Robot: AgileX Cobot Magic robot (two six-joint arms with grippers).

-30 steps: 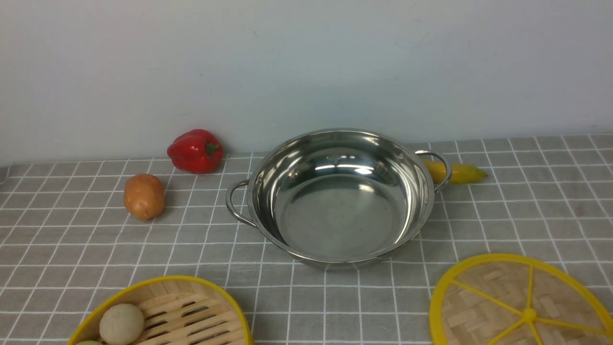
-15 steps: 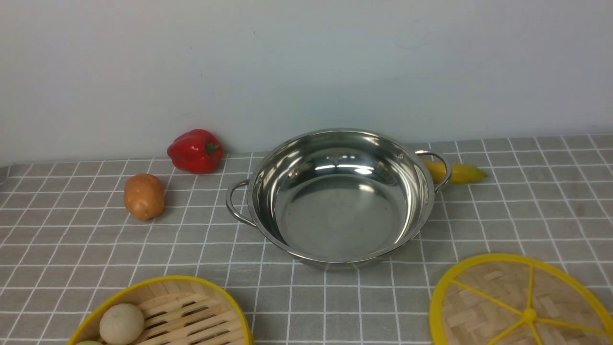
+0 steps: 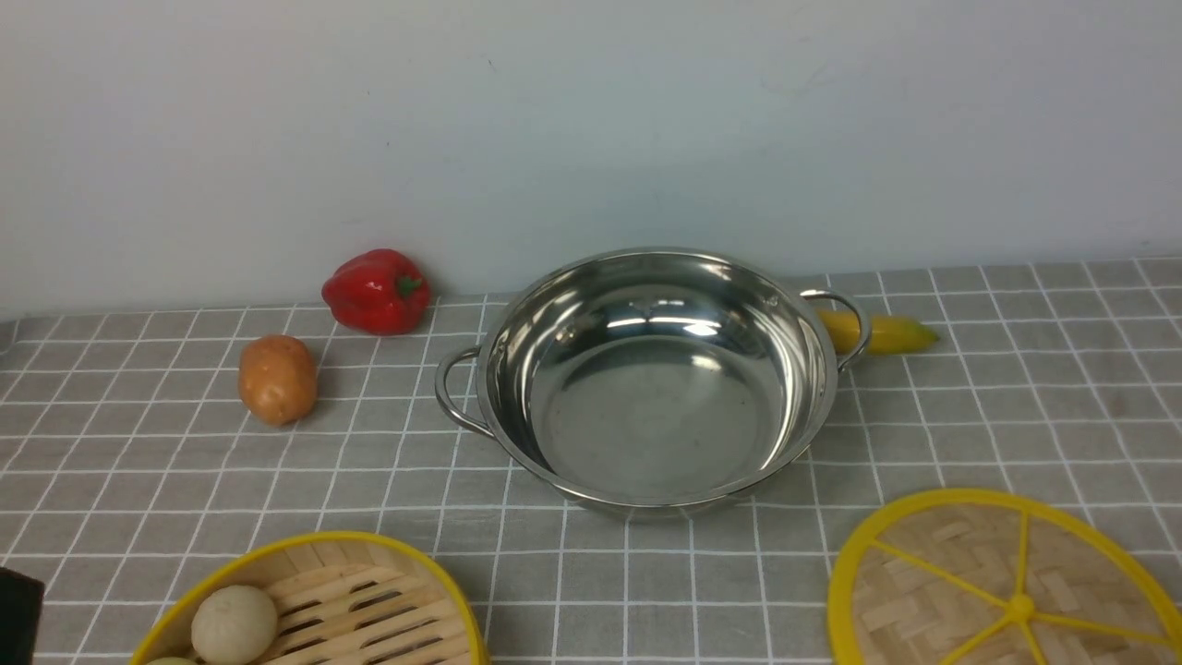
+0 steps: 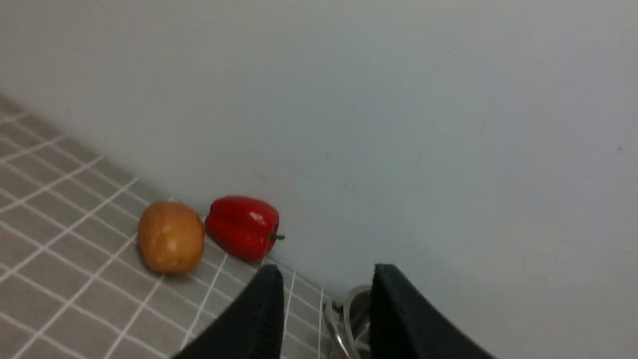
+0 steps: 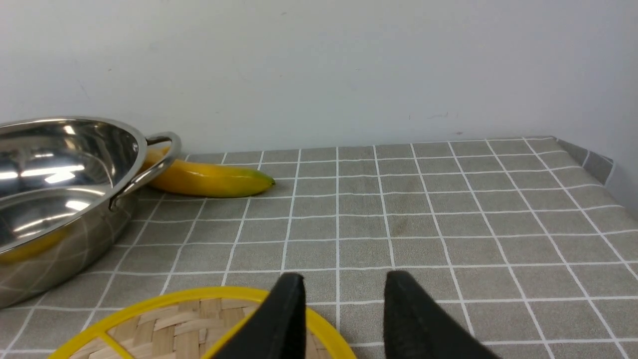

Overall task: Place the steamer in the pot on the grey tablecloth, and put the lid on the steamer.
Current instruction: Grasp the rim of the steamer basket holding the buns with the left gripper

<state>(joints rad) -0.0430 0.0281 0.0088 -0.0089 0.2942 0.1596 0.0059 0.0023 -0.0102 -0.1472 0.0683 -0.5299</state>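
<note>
The shiny steel pot (image 3: 646,434) stands empty in the middle of the grey tablecloth (image 3: 970,406). The bamboo steamer (image 3: 369,605) sits at the near left edge, cut off by the frame, with a pale bun (image 3: 234,624) inside. The flat woven lid (image 3: 923,591) lies at the near right. My left gripper (image 4: 326,271) is open and empty, facing the pot's handle (image 4: 339,319). My right gripper (image 5: 344,279) is open and empty above the lid's (image 5: 174,324) far rim. Only a dark bit of the left arm (image 3: 17,617) shows in the front view.
A red pepper (image 3: 377,291) and a potato (image 3: 277,379) lie left of the pot near the back wall. A yellow banana (image 3: 886,334) lies behind the pot's right handle. The cloth's right edge (image 5: 593,164) folds down at the far right.
A dark piece of my left arm has come into the front view at the bottom left edge. Pot, steamer and lid have not moved.
</note>
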